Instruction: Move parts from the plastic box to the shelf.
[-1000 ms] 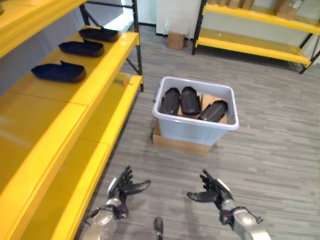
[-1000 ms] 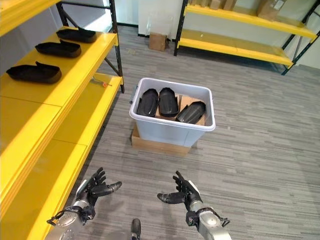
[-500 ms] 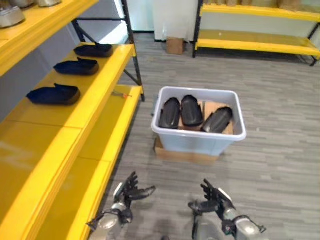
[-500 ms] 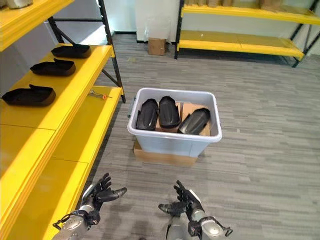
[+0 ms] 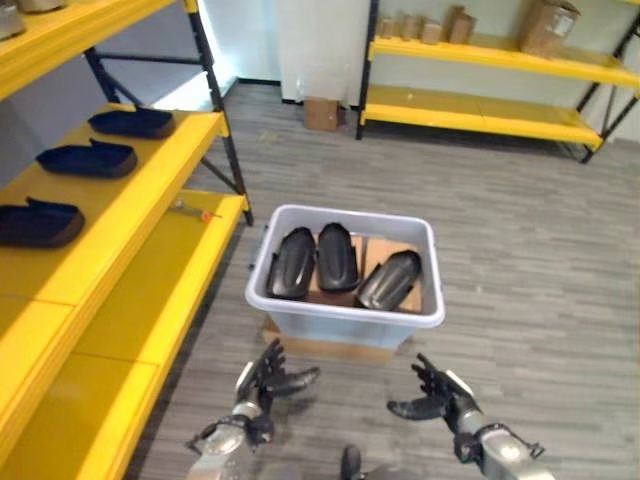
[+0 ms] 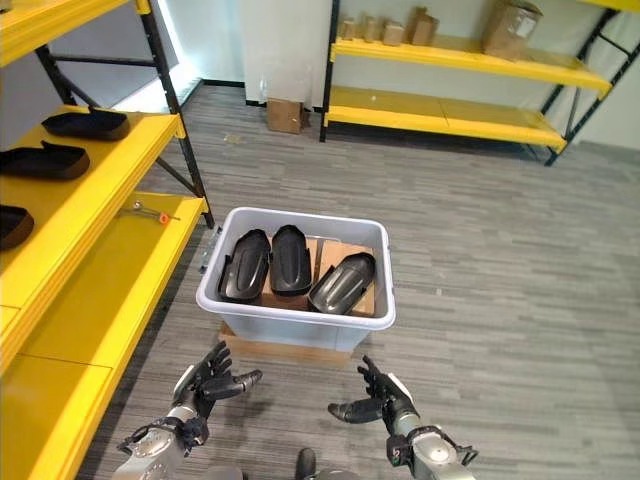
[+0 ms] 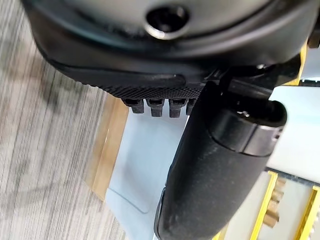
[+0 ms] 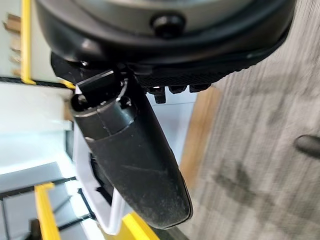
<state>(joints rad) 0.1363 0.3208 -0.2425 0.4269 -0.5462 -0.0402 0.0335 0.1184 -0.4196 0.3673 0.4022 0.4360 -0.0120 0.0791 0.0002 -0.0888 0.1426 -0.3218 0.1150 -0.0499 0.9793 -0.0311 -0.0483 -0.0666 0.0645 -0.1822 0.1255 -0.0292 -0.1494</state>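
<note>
We saw the left hand low in front of the box, its fingers spread and holding nothing, apart from the box's near wall. The right hand hung beside it, also short of the box, fingers splayed and thumb out, empty too. In each wrist view the thumb stood out straight with the box's pale wall past it.

The box sat on a flat piece of cardboard on the grey floor. Inside it lay three dark parts: two side by side toward the shelf, the third tilted on the side away from it, over a brown sheet.

The yellow shelf stood to the left of the box. Three more parts lay in a row on its middle level, well apart from the box. A small tool with an orange tip lay on the lower level. Beyond the box stood a second yellow rack with cartons on it, and a small carton on the floor near it.
</note>
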